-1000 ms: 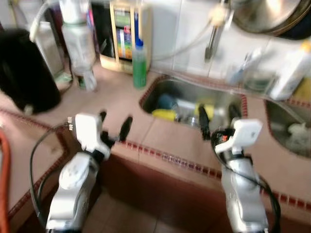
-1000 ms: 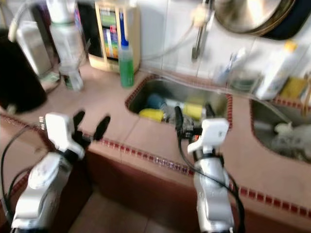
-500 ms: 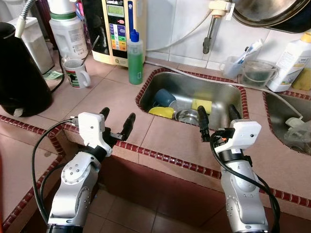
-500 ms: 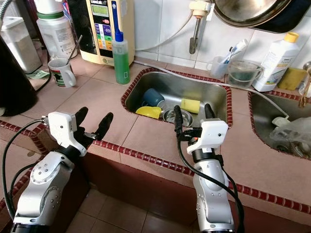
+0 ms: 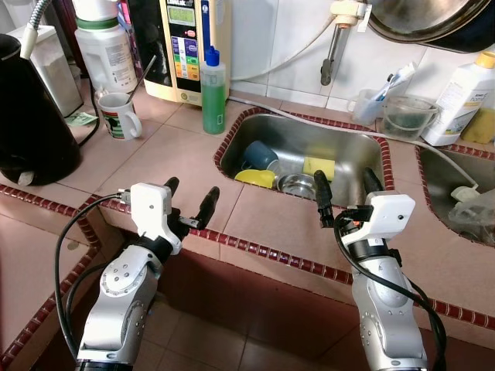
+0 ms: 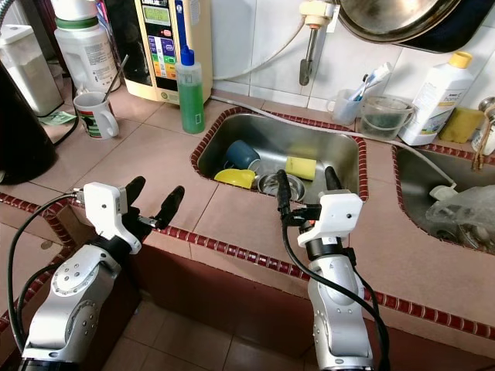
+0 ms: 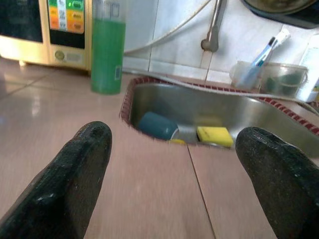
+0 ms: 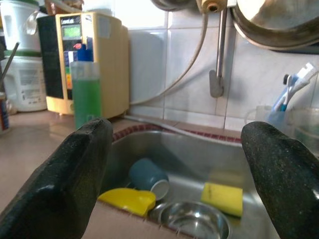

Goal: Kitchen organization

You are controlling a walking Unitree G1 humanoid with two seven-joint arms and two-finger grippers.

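Hovering at the counter edge, both grippers spread wide and empty.
The sink [image 5: 363, 143] with blue cup [image 5: 261, 155] lies just beyond the right gripper [image 5: 343, 188]; left gripper [image 5: 190, 200] sits beside it.

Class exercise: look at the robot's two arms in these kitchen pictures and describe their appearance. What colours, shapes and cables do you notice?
Both arms are silver-grey, rounded metal segments with a circular joint cover. Each ends in a boxy white wrist housing carrying two long, black, matte fingers with rounded tips: left gripper, right gripper. Black cables loop outside each arm, and the right wrist shows a small red-orange detail beside its housing.
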